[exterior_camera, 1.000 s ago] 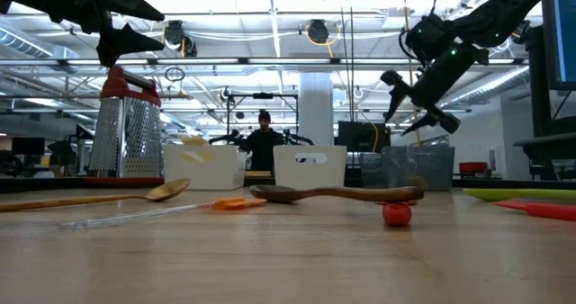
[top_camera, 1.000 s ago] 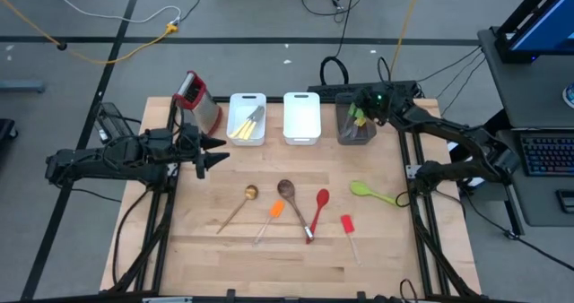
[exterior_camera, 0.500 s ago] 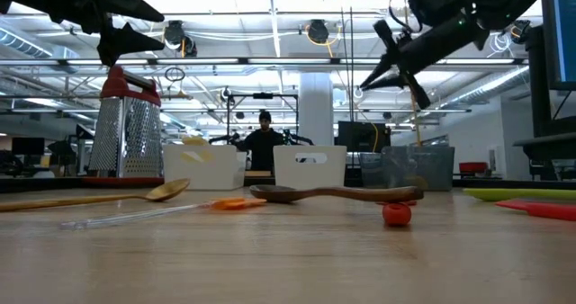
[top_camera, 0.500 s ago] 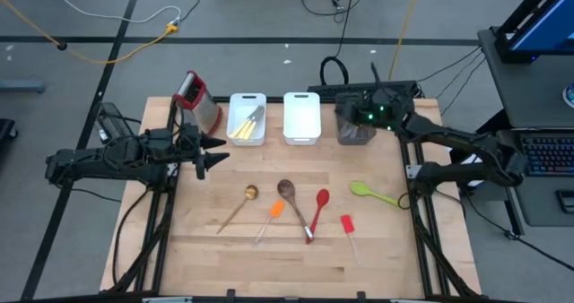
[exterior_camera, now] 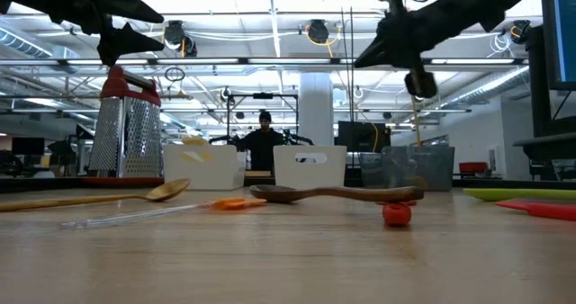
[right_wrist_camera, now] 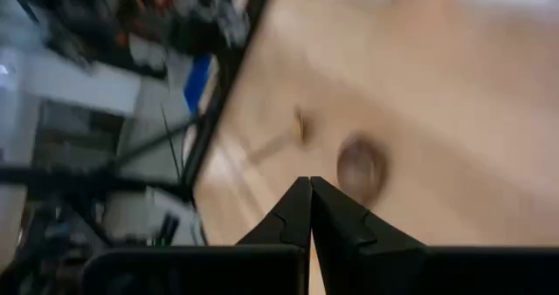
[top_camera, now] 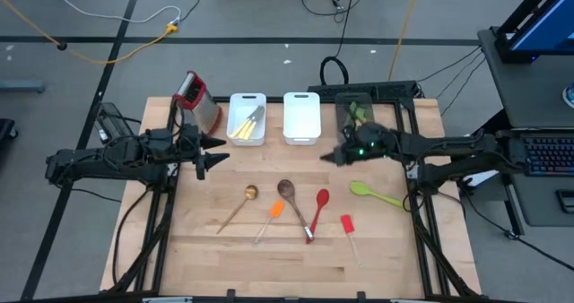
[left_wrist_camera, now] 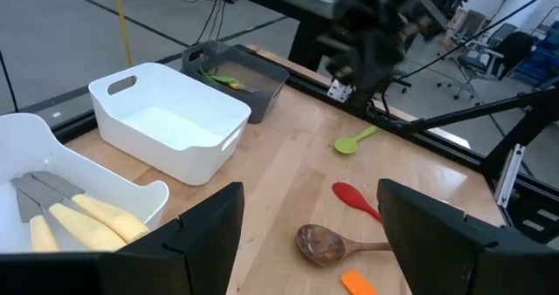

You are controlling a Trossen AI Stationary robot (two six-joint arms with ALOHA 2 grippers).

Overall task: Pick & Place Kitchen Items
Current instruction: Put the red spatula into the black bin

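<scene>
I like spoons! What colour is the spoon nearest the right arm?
Lime green. The high view shows it best, lying on the table.

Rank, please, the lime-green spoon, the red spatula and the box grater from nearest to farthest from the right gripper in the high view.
Measured from the right gripper:
1. Lime-green spoon, by the table's right edge.
2. Red spatula, toward the front.
3. Box grater, at the back left corner.

Evenly lit from overhead ceiling strip lights (exterior_camera: 270, 21), bright and glaring in low view. Soft, faint shadows on wooden table (top_camera: 269, 249). Right wrist view heavily motion-blurred; near tabletop foreground out of focus.
</scene>
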